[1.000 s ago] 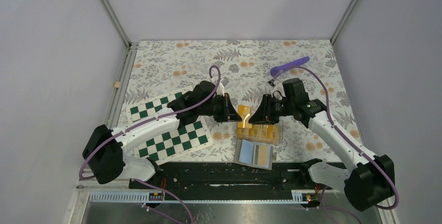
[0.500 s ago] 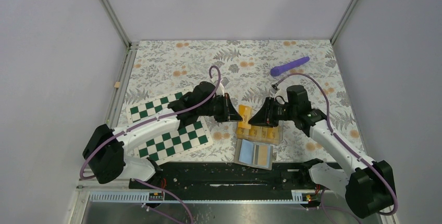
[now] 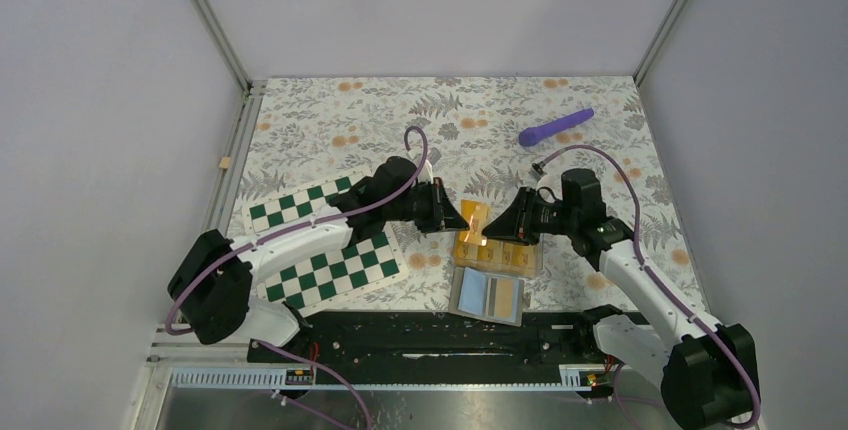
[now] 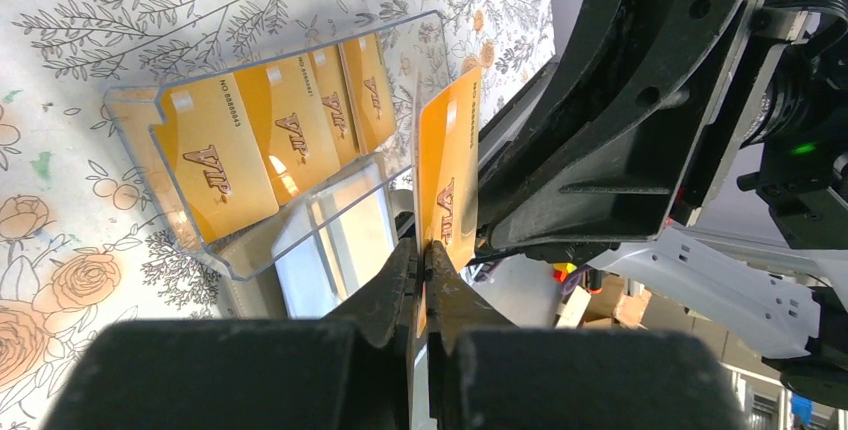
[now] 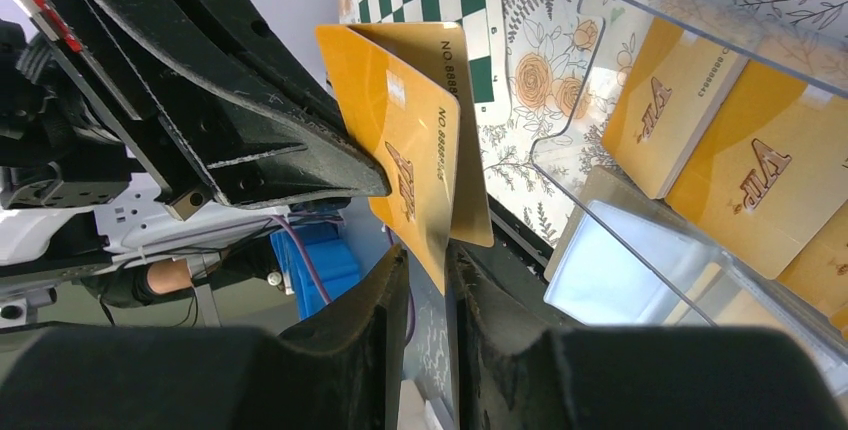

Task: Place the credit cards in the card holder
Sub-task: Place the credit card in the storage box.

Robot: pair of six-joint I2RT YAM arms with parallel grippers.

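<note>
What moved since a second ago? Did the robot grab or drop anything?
The left claw slid a little to the right, bringing its orange cards closer to the right claw. The right arm's wrist pulled back toward the near edge. Nothing looks newly grabbed or dropped: the left claw stays shut on the cards. The card holder, chessboard and rod stayed put.

The card holder (image 3: 539, 250) sits mid-desk (image 3: 330, 110) with credit cards (image 4: 270, 140) lying side by side in it. The chessboard (image 3: 365, 265) is to its left and a flat pad (image 3: 487, 296) just before it (nearer the arm bases). The rod (image 3: 556, 127) lies well behind, to the right, while above the holder's left end two cards stand on edge between the left pincer (image 4: 420, 250) and the right pincer (image 5: 428, 255).
</note>
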